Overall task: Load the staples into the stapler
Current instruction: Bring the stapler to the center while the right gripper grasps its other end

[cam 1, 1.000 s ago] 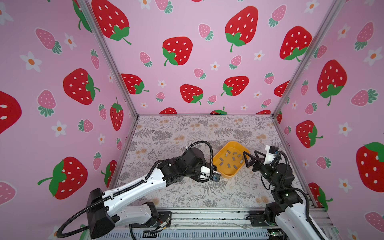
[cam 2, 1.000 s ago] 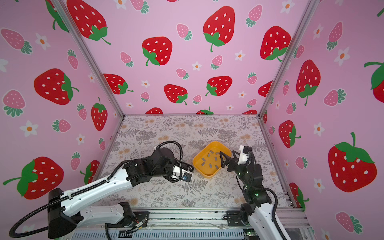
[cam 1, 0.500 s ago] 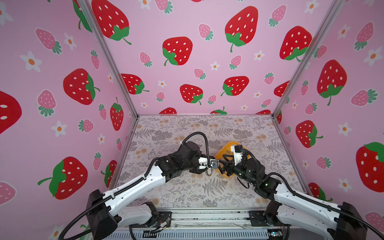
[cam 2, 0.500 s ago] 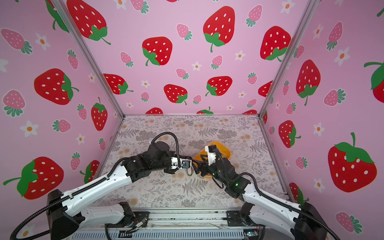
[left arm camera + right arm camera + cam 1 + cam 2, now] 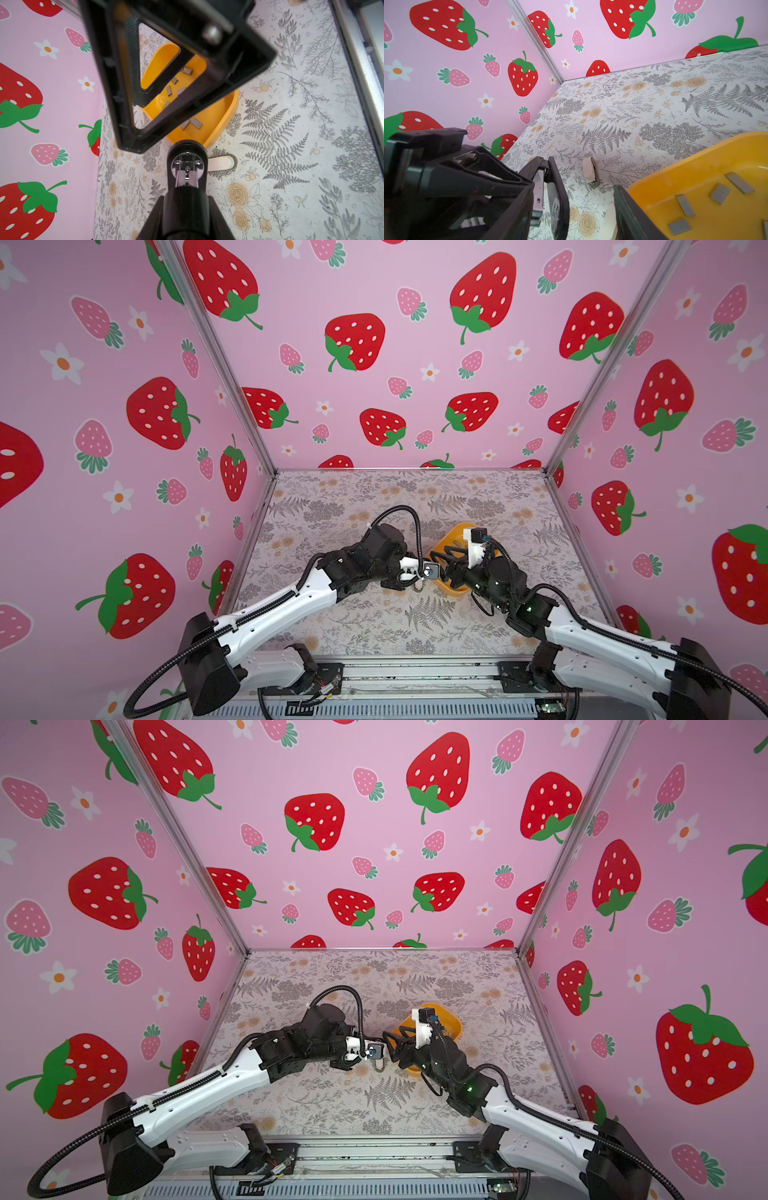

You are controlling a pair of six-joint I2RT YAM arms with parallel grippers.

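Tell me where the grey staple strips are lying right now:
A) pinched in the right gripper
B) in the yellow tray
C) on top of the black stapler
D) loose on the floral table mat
B: the staples lie scattered on the floor of the yellow tray; none shows anywhere else.

In both top views the right arm (image 5: 498, 572) hides most of the yellow tray (image 5: 451, 539) and its staples (image 5: 169, 90)
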